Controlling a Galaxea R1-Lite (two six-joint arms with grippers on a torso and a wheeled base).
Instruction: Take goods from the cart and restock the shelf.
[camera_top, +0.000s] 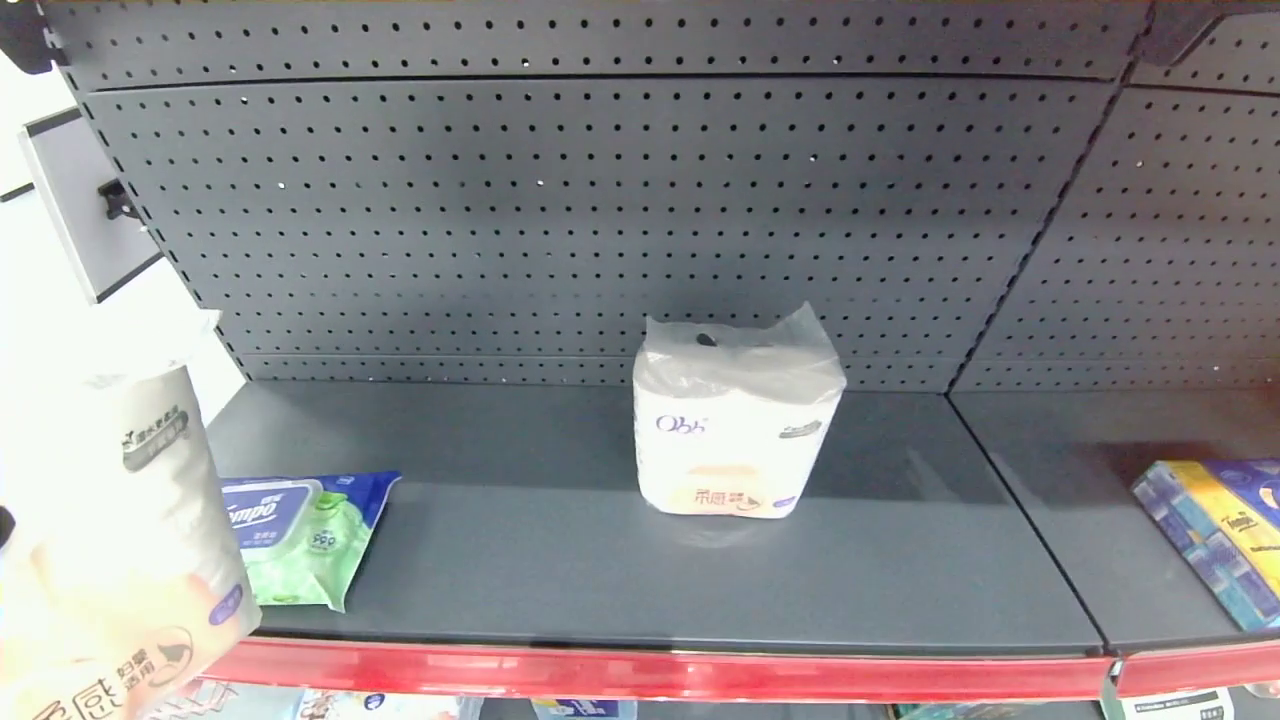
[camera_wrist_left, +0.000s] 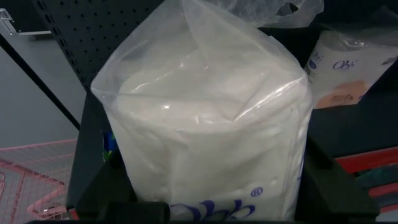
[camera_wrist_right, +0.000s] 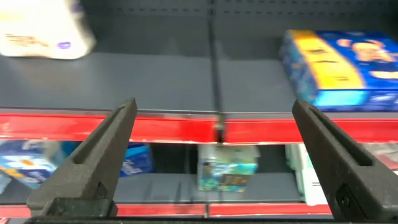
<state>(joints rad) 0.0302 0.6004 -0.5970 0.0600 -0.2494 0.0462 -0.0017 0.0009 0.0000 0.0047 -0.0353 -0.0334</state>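
Two white plastic-wrapped packs of paper rolls are in view. One, the held pack (camera_wrist_left: 205, 124), is clamped upright between the dark fingers (camera_wrist_left: 93, 180) of the left gripper (camera_wrist_left: 208, 193). It is in front of the left end of the grey metal shelf (camera_top: 560, 560), overlapping the red front edge (camera_top: 650, 675) in the head view. The second pack (camera_top: 735, 425) stands upright on the shelf deck near the middle, close to the grey perforated back panel (camera_top: 600, 220). A flat blue-and-green wipes packet (camera_top: 305, 535) lies on the deck at the left, just beside the held pack in the head view. A blue-and-yellow wrapped bundle (camera_top: 1215, 540) lies in the adjoining bay to the right. The right gripper (camera_wrist_right: 211, 155) hangs before the red front edge, jaws spread wide, with nothing between them. Red wire mesh (camera_wrist_left: 31, 174) shows beyond the left gripper's finger.
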